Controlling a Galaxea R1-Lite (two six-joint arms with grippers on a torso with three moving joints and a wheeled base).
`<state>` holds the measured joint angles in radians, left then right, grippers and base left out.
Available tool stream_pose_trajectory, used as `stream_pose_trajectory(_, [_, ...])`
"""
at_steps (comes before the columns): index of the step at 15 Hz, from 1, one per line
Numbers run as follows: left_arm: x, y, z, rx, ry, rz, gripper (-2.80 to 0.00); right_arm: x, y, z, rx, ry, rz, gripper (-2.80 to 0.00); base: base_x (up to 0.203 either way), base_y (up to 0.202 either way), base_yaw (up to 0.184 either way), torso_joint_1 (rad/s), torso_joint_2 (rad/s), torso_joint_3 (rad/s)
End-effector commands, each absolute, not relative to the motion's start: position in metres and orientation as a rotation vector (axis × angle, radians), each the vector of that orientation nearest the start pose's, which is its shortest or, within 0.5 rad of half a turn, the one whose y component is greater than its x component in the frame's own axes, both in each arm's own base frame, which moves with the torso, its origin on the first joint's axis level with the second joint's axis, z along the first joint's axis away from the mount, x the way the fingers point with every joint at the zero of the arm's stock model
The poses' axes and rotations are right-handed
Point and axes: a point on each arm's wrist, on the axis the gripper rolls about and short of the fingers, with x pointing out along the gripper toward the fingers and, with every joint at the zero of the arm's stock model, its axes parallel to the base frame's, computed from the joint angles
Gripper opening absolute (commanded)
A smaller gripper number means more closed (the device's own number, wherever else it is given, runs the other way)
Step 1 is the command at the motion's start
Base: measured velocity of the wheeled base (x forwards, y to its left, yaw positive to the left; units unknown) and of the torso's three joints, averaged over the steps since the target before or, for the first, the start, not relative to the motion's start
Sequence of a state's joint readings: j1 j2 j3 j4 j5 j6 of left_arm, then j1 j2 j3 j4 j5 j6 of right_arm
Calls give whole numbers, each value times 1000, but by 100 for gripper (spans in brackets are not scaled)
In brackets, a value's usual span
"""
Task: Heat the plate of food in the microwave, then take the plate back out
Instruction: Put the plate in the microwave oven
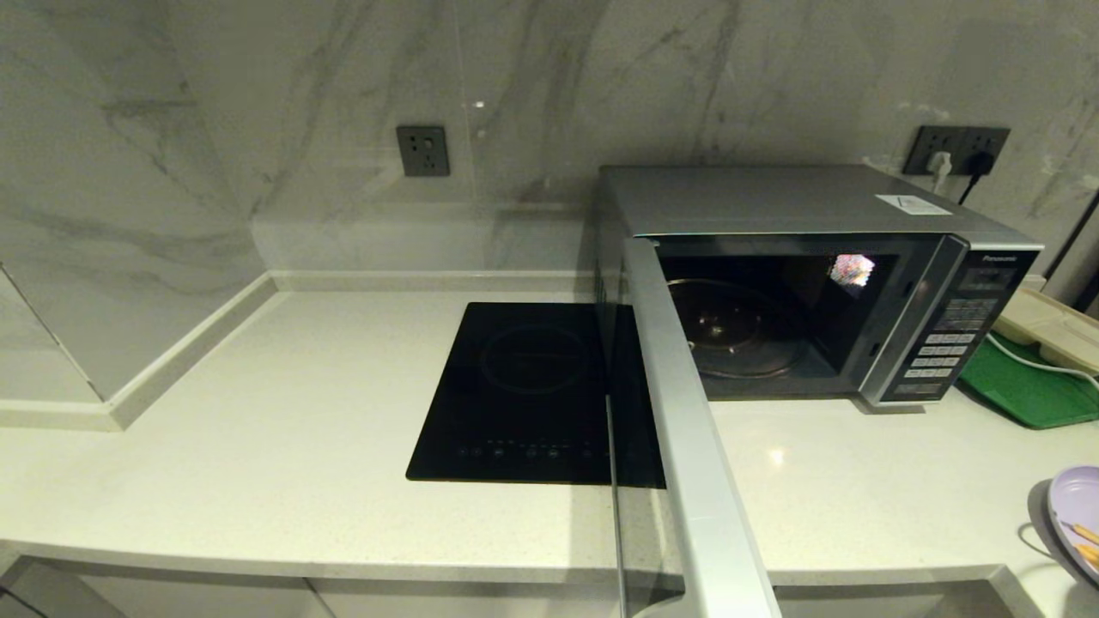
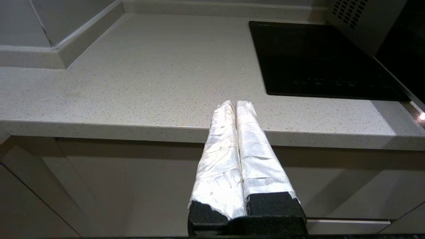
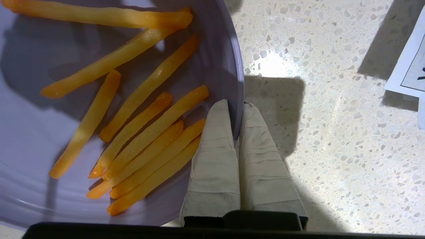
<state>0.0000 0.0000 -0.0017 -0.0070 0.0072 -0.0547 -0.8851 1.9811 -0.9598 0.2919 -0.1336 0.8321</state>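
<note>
The silver microwave (image 1: 816, 283) stands at the back right of the counter. Its door (image 1: 687, 446) is swung wide open toward me, and the glass turntable (image 1: 730, 330) inside is bare. The lilac plate of food (image 1: 1077, 515) shows at the head view's right edge, tilted and casting a shadow on the counter. In the right wrist view my right gripper (image 3: 237, 108) is shut on the plate's rim (image 3: 237, 66), one finger inside beside the fries (image 3: 146, 132), one outside. My left gripper (image 2: 236, 105) is shut and empty, held in front of the counter's front edge, left of the cooktop.
A black induction cooktop (image 1: 524, 390) lies flush in the counter, left of the open door. A green tray (image 1: 1030, 386) and a beige tray (image 1: 1052, 330) sit right of the microwave. A sheet of paper (image 3: 410, 63) lies on the counter near the plate.
</note>
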Motion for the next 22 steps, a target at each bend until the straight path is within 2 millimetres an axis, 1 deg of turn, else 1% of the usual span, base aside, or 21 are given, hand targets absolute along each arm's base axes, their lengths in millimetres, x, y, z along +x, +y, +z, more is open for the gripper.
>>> stream_pose_trajectory(1, [-23, 0, 77, -55, -9, 7, -280, 188, -234, 71, 1147, 854, -1378, -280, 0, 0, 0, 0, 0, 0])
stream_pose_trajectory(7, [-23, 0, 77, -55, -9, 7, -280, 185, -230, 86, 1125, 831, -1316, -280, 0, 0, 0, 0, 0, 0])
stream_pose_trajectory(10, [-23, 0, 77, -55, -9, 7, -280, 184, -227, 88, 1110, 843, -1288, -280, 0, 0, 0, 0, 0, 0])
stream_pose_trajectory(13, [-23, 0, 77, -55, -9, 7, -280, 181, -222, 98, 1099, 843, -1200, -280, 0, 0, 0, 0, 0, 0])
stream_pose_trajectory(15, [-23, 0, 77, -55, -9, 7, -280, 179, -216, 106, 1074, 856, -1093, -280, 0, 0, 0, 0, 0, 0])
stream_pose_trajectory(19, [-23, 0, 77, -55, -9, 7, -280, 179, -214, 108, 1061, 862, -1073, -280, 0, 0, 0, 0, 0, 0])
stream_pose_trajectory(22, [-23, 0, 77, -55, -9, 7, -280, 183, -207, 111, 1050, 870, -1034, -280, 0, 0, 0, 0, 0, 0])
